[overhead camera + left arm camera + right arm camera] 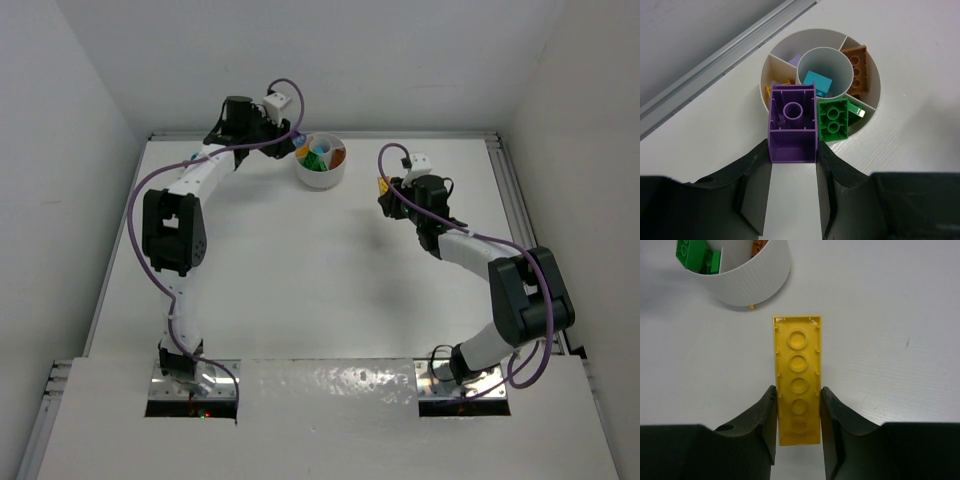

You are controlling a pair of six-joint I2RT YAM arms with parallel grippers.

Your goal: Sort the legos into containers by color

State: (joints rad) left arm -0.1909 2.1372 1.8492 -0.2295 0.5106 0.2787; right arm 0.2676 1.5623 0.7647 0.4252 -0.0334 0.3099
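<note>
The round white dish [322, 180] stands at the back middle of the table. In the left wrist view the dish [876, 82] holds a teal brick [818, 82] in its central well, and a green brick [833, 120], a brown-orange brick [858, 70] and a yellow piece [771, 89] in ring sections. My left gripper [793, 150] is shut on a purple brick [792, 125], held over the dish's near-left rim. My right gripper [797, 405] is shut on a long yellow brick [797, 375], to the right of the dish [755, 280].
A grey metal rail [715, 55] runs along the table's back edge behind the dish. White walls enclose the table on three sides. A tiny yellow bit [751, 306] shows at the dish's base. A small teal speck [190, 155] lies by the left arm.
</note>
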